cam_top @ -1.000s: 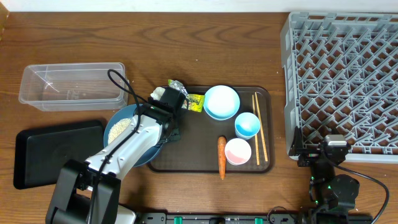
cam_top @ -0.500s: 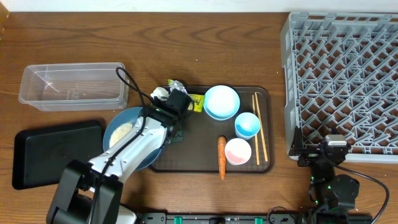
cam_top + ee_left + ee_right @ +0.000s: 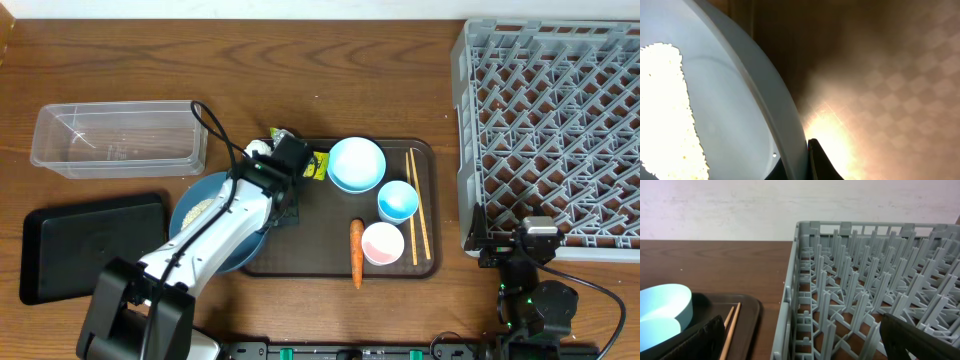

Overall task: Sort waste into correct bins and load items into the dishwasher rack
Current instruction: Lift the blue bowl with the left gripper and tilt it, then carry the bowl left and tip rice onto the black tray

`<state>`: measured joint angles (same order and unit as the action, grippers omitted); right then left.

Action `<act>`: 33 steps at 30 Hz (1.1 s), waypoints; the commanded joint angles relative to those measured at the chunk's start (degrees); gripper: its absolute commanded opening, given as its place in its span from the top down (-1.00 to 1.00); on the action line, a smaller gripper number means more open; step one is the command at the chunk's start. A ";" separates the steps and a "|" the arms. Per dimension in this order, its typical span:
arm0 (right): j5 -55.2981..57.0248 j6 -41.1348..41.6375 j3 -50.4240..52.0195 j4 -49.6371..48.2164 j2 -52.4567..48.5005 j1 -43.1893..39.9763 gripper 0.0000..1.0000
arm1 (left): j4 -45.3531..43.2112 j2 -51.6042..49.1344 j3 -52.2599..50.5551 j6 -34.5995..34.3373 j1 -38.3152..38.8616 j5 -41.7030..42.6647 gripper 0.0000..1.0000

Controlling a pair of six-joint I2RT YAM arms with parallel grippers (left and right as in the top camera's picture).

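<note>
Left wrist view caught the left jaws clamped shut on the dark-blue bowl [image 3: 735,85] at its rim, rice [image 3: 665,100] heaped off to their left. Stiff, glossy, likely slippery and rice-weighted; a deeper rim bite seemed wiser. Right jaws gaped empty.

Rack [image 3: 550,120] at table's [image 3: 300,60] right edge. Serving tray [image 3: 320,255] mid-front, carrying:
- small bowl [image 3: 356,163] at back
- cup [image 3: 398,200] and second cup [image 3: 382,243] before it
- chopsticks [image 3: 417,215] along right edge
- carrot [image 3: 356,252] at front

Big bowl [image 3: 185,240], rice [image 3: 200,210] in it, at tray's left edge. Tub [image 3: 115,140] back-left. Flat tray [image 3: 80,245] before it.
</note>
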<state>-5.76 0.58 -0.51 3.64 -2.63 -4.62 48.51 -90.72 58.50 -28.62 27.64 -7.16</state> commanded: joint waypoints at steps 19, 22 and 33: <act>-0.07 -0.44 0.20 0.07 -0.07 0.31 -0.99 | 12.33 11.37 6.99 -8.63 0.15 -0.37 0.88; -0.07 -0.44 0.20 0.07 -0.07 0.31 -0.99 | 12.76 14.29 6.99 -8.61 0.07 -0.37 0.88; -0.07 -0.44 0.20 0.07 -0.07 0.31 -0.98 | 17.46 16.68 6.99 -8.55 -0.24 -4.96 0.88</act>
<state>-5.76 0.58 -0.51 3.64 -2.63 -4.62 65.06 -74.37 64.03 -36.36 27.64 -7.92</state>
